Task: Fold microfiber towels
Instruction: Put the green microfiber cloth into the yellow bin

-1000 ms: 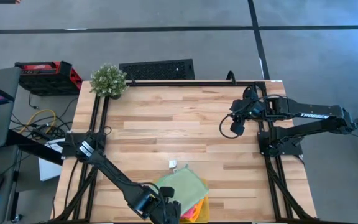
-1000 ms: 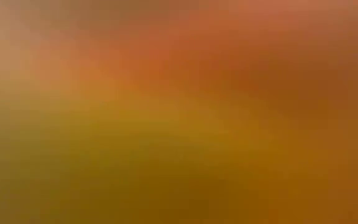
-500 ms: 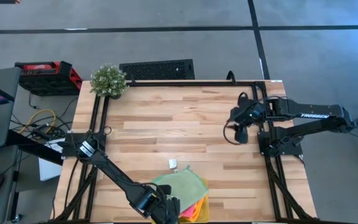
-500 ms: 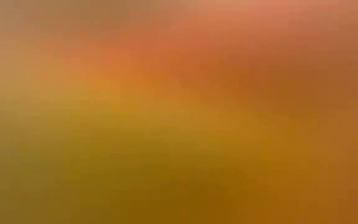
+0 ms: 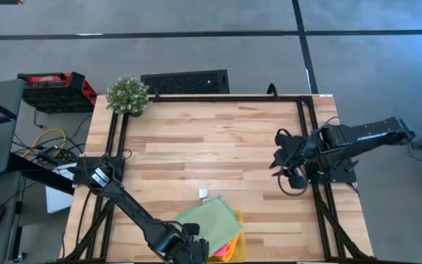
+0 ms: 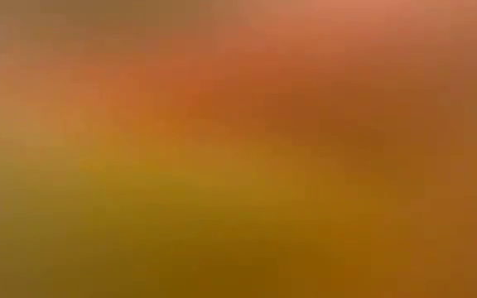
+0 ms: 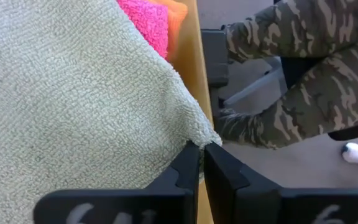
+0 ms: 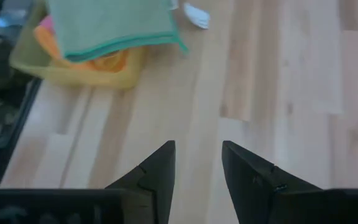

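Since the earlier frames the right arm has swung down from the table's far right part toward the middle of the right edge, and the left arm has drawn back slightly toward the near edge.

The left gripper (image 7: 201,163) sits at the near edge, its fingers pressed together on a corner of the pale green towel (image 5: 209,220). That towel lies on top of the pile, rotated so its corners point toward the table's far side and right edge, its diagonal running from the gripper up toward the table's centre. Its weave is looped and nubbly, with a stitched hem.

Beneath it the hot pink towel (image 7: 146,23) and orange towel (image 7: 176,12) show at the edges. The pile rests in a translucent yellow tray (image 8: 86,76) at the near edge.

The right gripper (image 8: 197,163) hovers over bare wood by the right edge, fingers apart and empty, well away from the pile.
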You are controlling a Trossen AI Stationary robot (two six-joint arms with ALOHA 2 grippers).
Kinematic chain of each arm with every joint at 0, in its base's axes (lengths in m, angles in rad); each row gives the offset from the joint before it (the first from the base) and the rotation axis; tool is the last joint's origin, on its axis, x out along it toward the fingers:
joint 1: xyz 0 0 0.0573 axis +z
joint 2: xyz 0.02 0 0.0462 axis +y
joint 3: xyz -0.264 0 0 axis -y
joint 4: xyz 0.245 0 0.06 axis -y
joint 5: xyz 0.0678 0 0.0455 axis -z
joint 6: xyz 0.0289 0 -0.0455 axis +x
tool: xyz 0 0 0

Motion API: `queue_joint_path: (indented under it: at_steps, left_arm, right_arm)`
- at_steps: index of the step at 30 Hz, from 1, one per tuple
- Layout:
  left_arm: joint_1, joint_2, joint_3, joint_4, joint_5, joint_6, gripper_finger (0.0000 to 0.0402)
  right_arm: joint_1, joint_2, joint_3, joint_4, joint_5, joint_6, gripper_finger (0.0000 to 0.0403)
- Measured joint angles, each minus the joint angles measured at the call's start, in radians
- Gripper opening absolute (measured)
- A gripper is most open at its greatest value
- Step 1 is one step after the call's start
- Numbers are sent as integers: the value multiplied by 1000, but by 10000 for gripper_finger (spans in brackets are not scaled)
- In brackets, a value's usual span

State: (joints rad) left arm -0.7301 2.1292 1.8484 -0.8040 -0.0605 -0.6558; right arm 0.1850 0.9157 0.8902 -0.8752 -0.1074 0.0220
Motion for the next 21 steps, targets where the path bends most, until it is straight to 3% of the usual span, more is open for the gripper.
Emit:
queue_joint_path:
  at_steps: [8, 13, 21]
  left_arm:
    - [-24, 0, -72, 118, 49, -50, 7]
    - [-22, 0, -83, 124, 32, -89, 12]
    - [-19, 0, -83, 112, 29, -90, 66]
  right_arm:
    - [133, 0, 0, 50, -100, 5, 155]
    - [169, 0, 0, 97, -100, 5, 155]
    - [167, 0, 0, 106, -98, 38, 155]
